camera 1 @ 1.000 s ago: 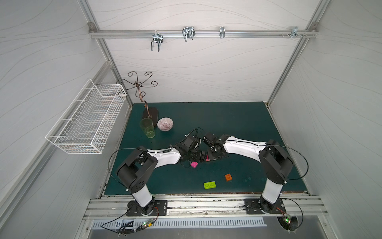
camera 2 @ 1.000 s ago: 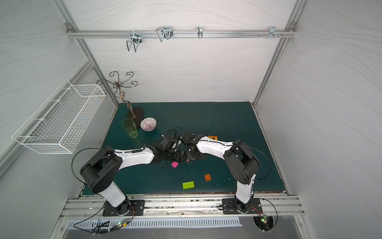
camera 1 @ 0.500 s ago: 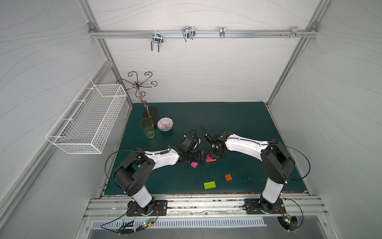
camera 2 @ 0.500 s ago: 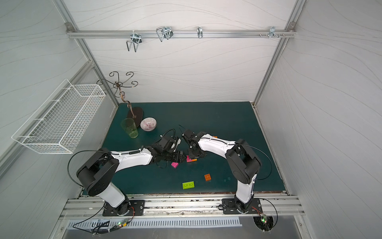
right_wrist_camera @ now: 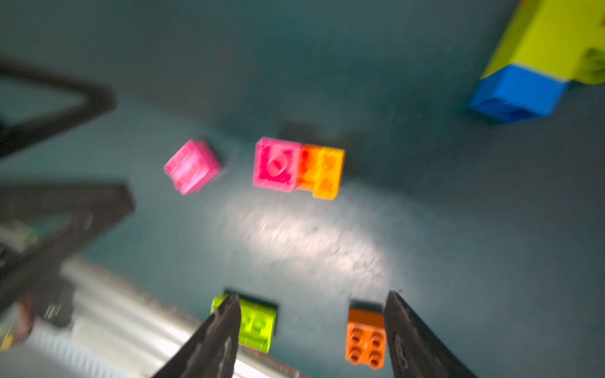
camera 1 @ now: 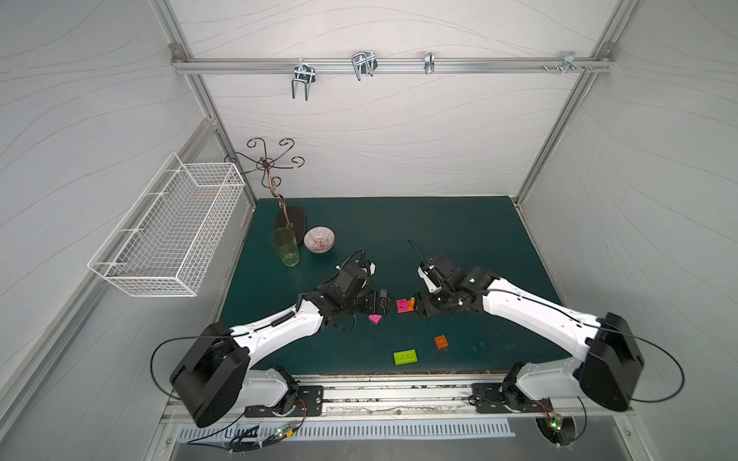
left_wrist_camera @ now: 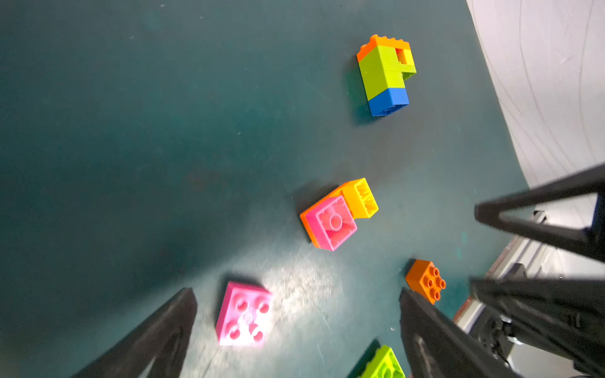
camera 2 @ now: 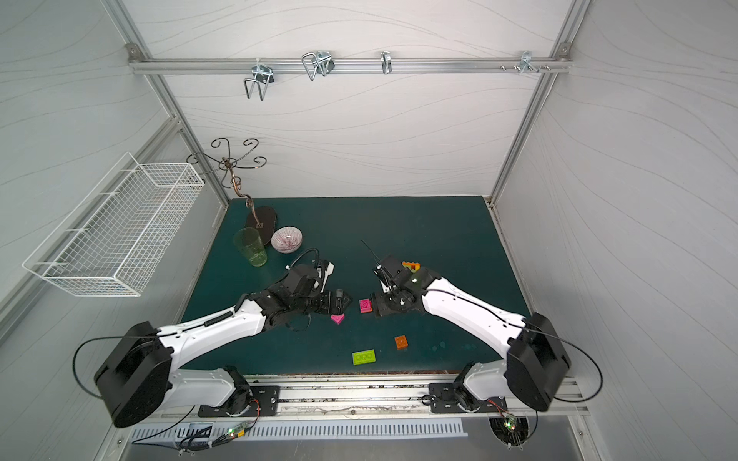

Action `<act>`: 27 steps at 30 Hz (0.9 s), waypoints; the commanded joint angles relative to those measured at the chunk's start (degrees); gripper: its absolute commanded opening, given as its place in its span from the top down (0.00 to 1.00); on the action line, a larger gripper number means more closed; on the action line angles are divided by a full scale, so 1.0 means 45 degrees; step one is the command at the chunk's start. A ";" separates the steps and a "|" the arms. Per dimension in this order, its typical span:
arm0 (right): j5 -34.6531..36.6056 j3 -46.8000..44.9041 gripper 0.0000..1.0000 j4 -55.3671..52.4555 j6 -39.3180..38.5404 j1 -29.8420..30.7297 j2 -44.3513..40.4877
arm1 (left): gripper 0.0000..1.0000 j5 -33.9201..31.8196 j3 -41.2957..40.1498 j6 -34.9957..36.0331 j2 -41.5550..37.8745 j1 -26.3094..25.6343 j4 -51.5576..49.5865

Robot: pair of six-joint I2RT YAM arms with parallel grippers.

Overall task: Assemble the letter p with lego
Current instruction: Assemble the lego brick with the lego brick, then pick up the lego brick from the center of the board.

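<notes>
The left gripper [left_wrist_camera: 296, 291] and right gripper [right_wrist_camera: 312, 294] both stand open, empty. A pink-and-orange brick cluster [camera 1: 405, 305] lies on the mat [camera 1: 459, 239] between them.

Left arm [camera 1: 275, 331]: I stretch forward and inward from my base, forearm low and close to level
Left gripper [camera 1: 385, 302]: pointed toward my other one, jaws spread wide, my fingers [left_wrist_camera: 157, 340] bare with nothing pinched
Right arm [camera 1: 535, 313]: I reach inward the same way, mirroring the left
Right gripper [camera 1: 416, 308]: facing my left one, jaws parted, gripping nothing; its wrist view is blurred
Between my grippers: tips near each other, not touching
</notes>
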 commanded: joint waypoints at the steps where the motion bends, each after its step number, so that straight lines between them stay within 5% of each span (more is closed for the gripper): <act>1: -0.2115 -0.1194 0.27 0.0783 -0.1354 0.0790 -0.0920 | 0.01 -0.0761 -0.0743 -0.1109 -0.1068 -0.0018 -0.0850; 8: -0.1759 -0.2291 0.25 0.1379 -0.2901 0.3292 -0.0576 | 0.01 -0.1259 -0.1573 -0.1427 -0.2698 0.0684 -0.2208; 15: 0.0112 -0.1169 0.09 0.0945 -0.3822 0.5263 0.1692 | 0.01 -0.1032 -0.2043 -0.1480 -0.3002 0.1372 -0.2287; 27: 0.1549 -0.0119 0.17 0.0821 -0.4206 0.5228 0.4137 | 0.01 -0.1151 -0.2290 -0.1420 -0.3010 0.1709 -0.2157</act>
